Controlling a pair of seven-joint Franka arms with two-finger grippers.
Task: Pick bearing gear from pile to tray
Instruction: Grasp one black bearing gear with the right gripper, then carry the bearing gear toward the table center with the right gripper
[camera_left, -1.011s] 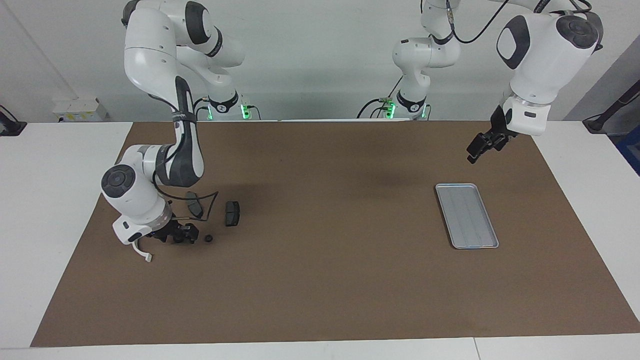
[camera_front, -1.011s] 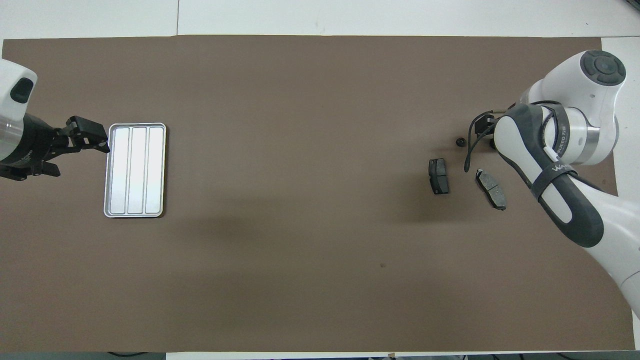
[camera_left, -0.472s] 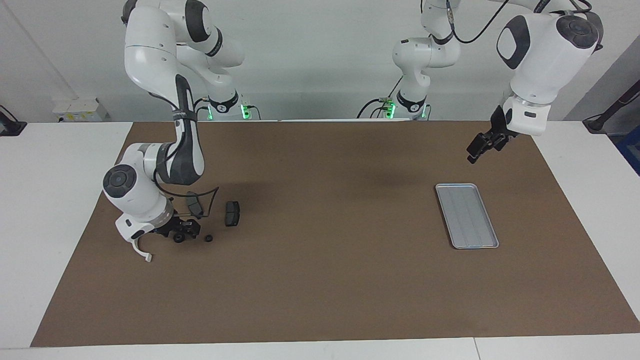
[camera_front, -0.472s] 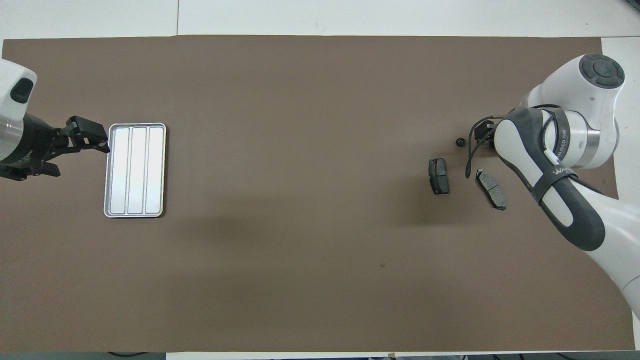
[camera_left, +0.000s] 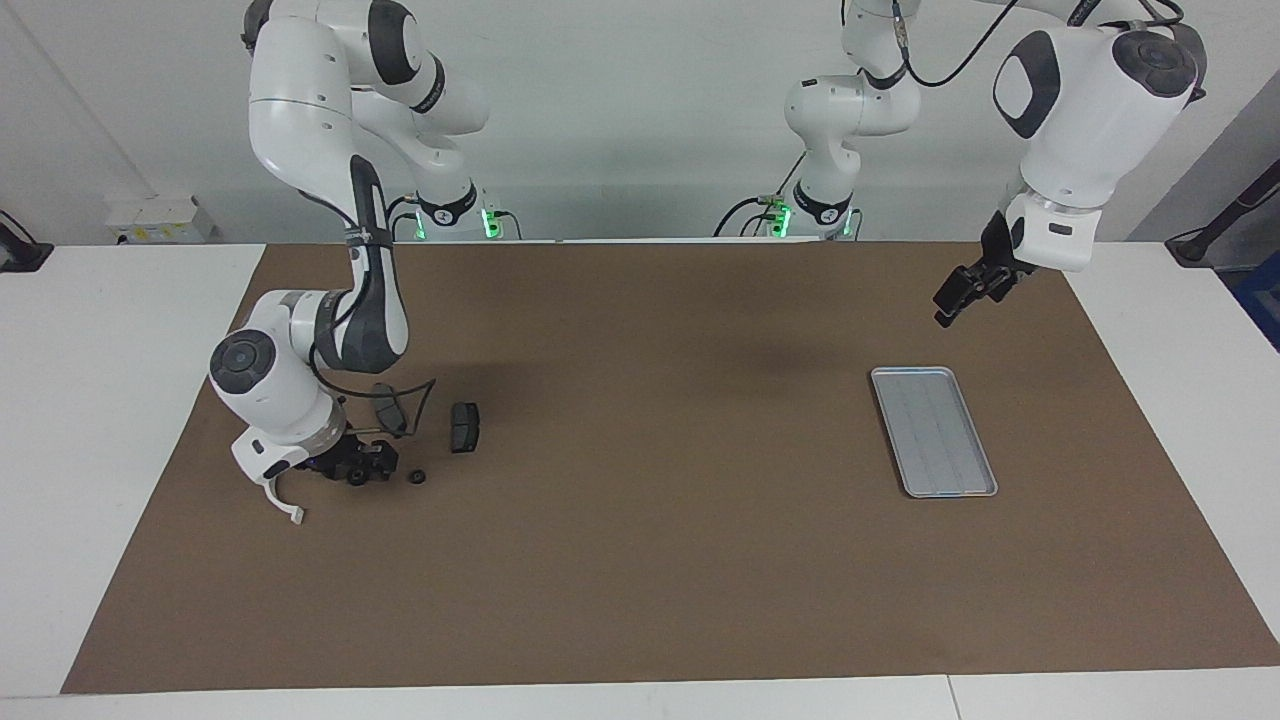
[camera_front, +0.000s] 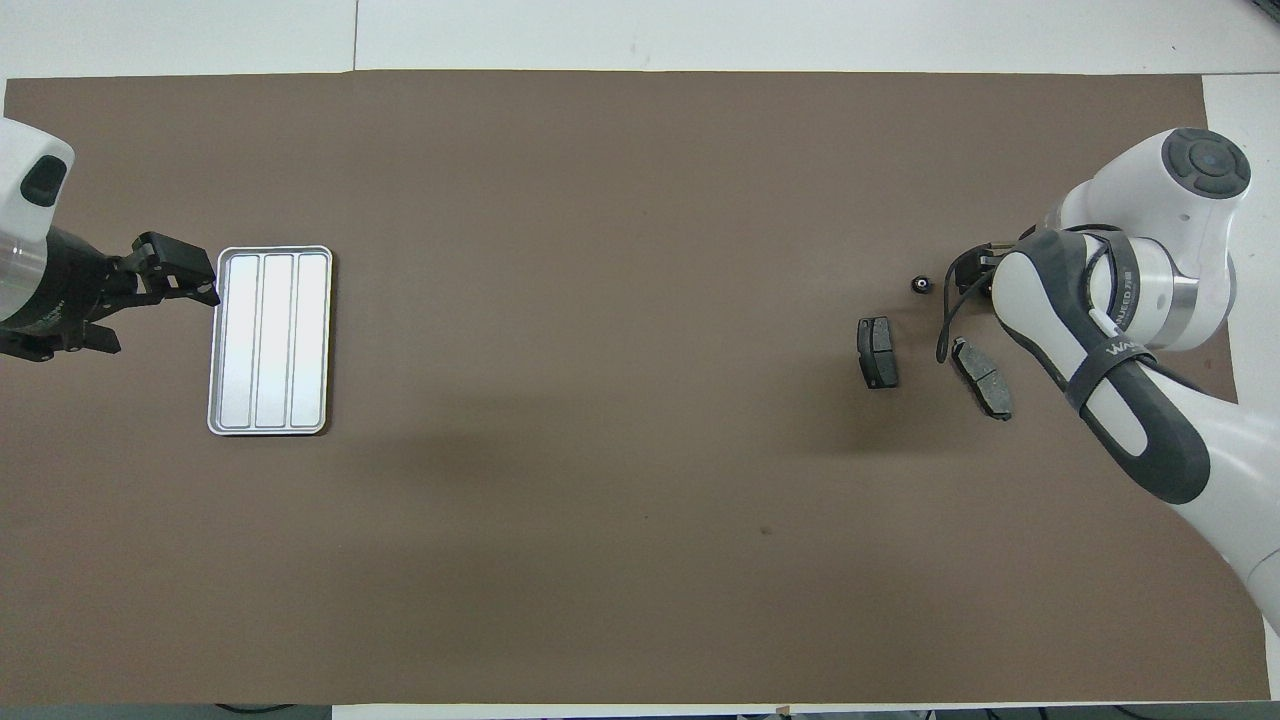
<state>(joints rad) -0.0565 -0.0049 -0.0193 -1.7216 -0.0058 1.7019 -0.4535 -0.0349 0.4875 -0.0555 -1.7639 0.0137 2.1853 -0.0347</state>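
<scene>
At the pile (camera_left: 400, 440), the right tool (camera_left: 358, 468), grip unreadable, could nudge a small black round piece (camera_left: 416, 477) away; left tool (camera_left: 950, 300) waits open.

Count's in: two dark brake pads (camera_left: 464, 427) (camera_left: 389, 409), two small black round pieces (camera_left: 416, 477) (camera_left: 356, 478), one white curved bracket (camera_left: 283, 502), one grey tray (camera_left: 933, 431), two arms working over one brown mat (camera_left: 640, 560).

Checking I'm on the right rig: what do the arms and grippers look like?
Both arms are glossy white with dark grey joint caps and bands. Black cables run along them; green lights glow at the bases. The left gripper and right gripper are black.
</scene>
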